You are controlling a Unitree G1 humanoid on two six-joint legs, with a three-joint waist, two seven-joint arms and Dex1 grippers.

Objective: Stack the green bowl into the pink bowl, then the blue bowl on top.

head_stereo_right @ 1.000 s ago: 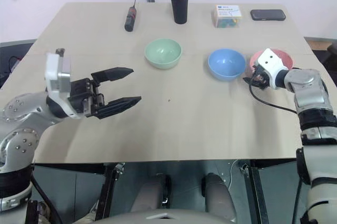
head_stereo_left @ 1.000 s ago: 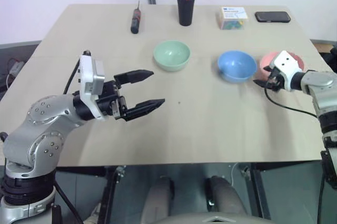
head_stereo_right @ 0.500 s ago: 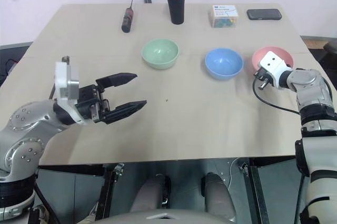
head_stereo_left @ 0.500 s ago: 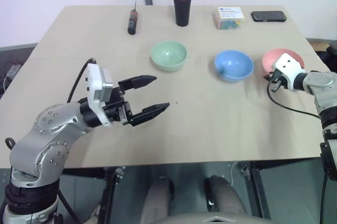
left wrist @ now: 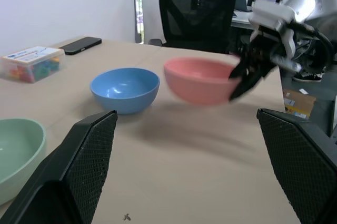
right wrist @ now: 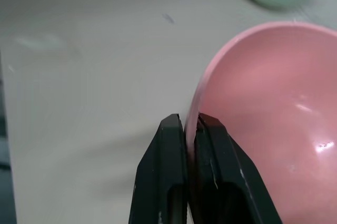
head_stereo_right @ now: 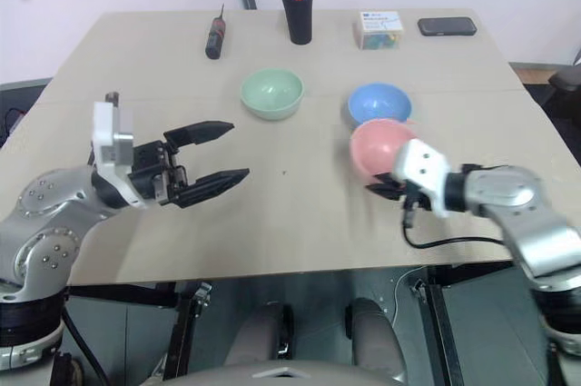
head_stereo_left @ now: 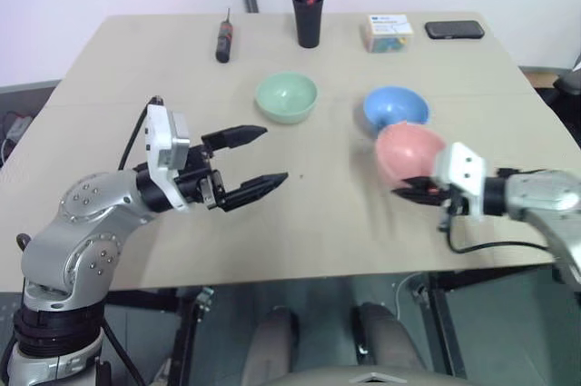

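counter (head_stereo_left: pixel 109 86): beige | on it: green bowl (head_stereo_left: pixel 286 97), blue bowl (head_stereo_left: pixel 396 110), screwdriver (head_stereo_left: pixel 222 39), black pen cup (head_stereo_left: pixel 307 18), small box (head_stereo_left: pixel 389 32), phone (head_stereo_left: pixel 454 30)

I'm looking into an office: a black swivel chair (left wrist: pixel 199 8) stands behind the table (head_stereo_left: pixel 345 213), more desks with monitors sit further back, and a pen cup (head_stereo_left: pixel 308 15), phone (head_stereo_left: pixel 454 30) and screwdriver (head_stereo_left: pixel 222 41) lie along the table's far edge.
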